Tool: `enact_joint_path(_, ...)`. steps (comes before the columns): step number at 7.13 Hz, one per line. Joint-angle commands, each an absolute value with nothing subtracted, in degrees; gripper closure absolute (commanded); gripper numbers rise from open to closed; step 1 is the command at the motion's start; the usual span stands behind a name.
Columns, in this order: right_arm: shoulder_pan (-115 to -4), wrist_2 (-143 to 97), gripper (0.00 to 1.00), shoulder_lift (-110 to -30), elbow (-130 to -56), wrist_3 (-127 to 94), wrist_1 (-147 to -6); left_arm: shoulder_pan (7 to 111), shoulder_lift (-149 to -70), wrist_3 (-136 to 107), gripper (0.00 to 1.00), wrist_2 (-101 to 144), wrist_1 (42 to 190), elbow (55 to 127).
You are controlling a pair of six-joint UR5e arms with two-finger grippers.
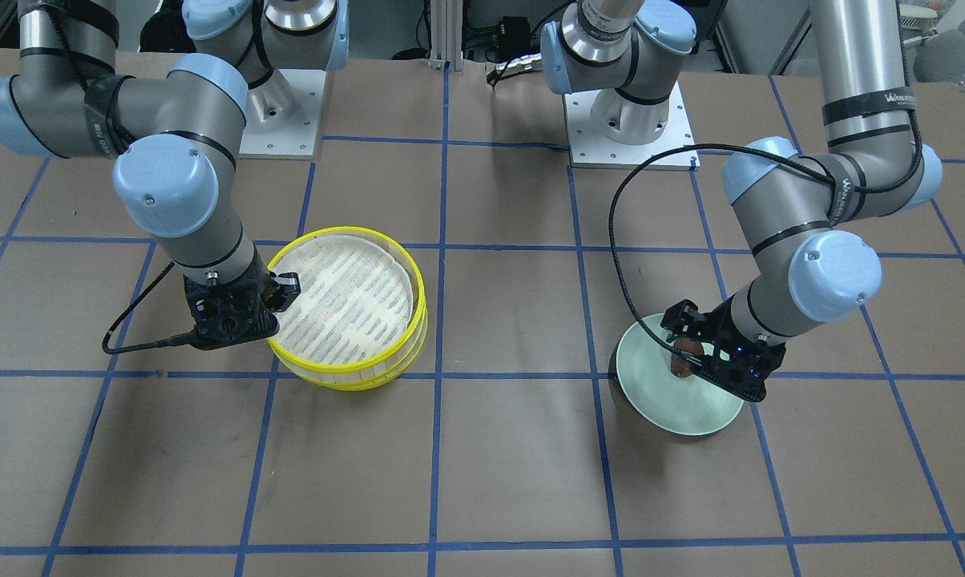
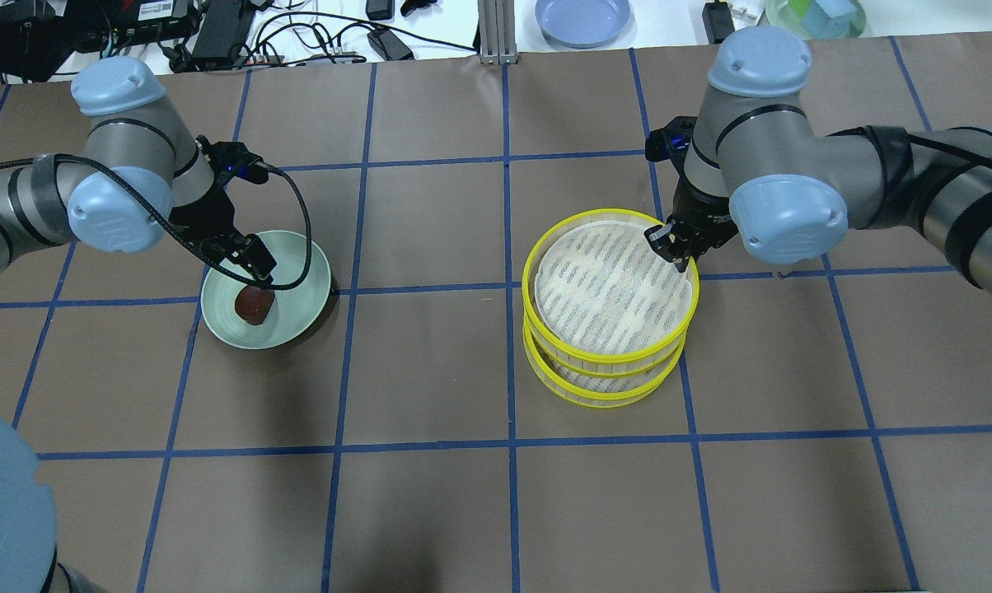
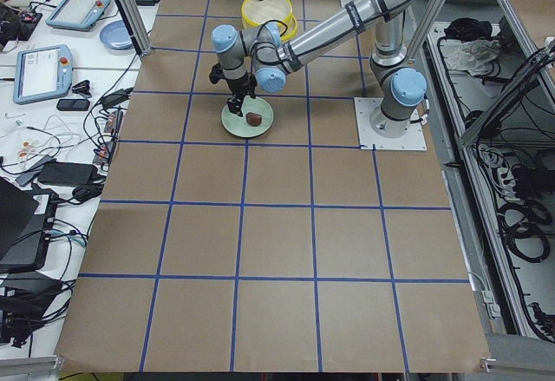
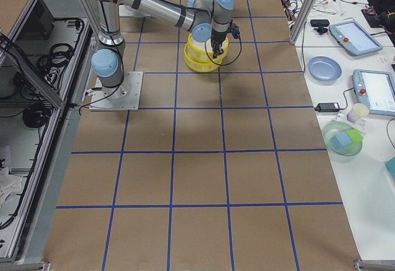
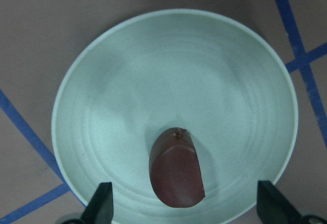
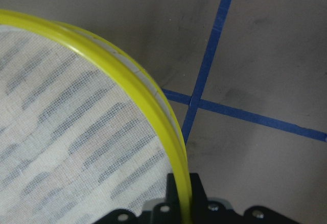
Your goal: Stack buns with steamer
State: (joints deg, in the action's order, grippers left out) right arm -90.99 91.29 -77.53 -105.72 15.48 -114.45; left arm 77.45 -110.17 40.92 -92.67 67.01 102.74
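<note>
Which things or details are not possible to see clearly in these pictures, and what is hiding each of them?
Cream bun: in no view; the upper basket covers the inside of the lower basket.
Brown bun: in the front-facing view, partly behind the left gripper.
Right gripper: mostly cut off by the bottom edge of the right wrist view.
Both side views: grippers too small to judge.

overhead/front: opposed, downward | sides: table point(image 3: 277, 225) ends, far | wrists: close-up | shared: table
</note>
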Motion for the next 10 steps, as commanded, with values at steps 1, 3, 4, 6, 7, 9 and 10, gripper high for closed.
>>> enact_joint_path(1, -91.1, 91.5, 1.00, -78.4, -106.9, 18.1, -114.0, 77.4, -112.6, 42.0, 0.01, -92.4, 66.3, 103.6)
enact_joint_path(3, -91.1, 91.4, 1.00, -78.1, -107.0, 18.4, -114.2, 77.4, -114.5, 42.1, 0.18, -92.4, 64.5, 103.4)
enact_joint_path(4, -91.1, 91.4, 1.00, -78.0, -107.0, 18.7, -114.3, 77.4, -114.8, 42.1, 0.63, -92.6, 64.6, 103.1)
enact_joint_path(6, -91.1, 91.4, 1.00, -77.4, -107.0, 18.2, -114.5, 77.4, -114.4, 41.5, 1.00, -92.6, 64.5, 102.7)
enact_joint_path(7, -91.1, 91.6, 1.00, -77.4, -107.0, 18.2, -114.3, 77.4, -113.9, 41.4, 1.00, -92.4, 64.6, 102.0)
enact_joint_path(9, -91.1, 92.9, 1.00, -77.4, -107.0, 18.0, -114.0, 78.9, -111.1, 29.3, 1.00, -91.5, 71.6, 96.5)
enact_joint_path(10, -91.1, 93.2, 1.00, -77.2, -107.0, 18.1, -114.0, 80.2, -108.9, 23.2, 1.00, -87.2, 77.6, 92.7)
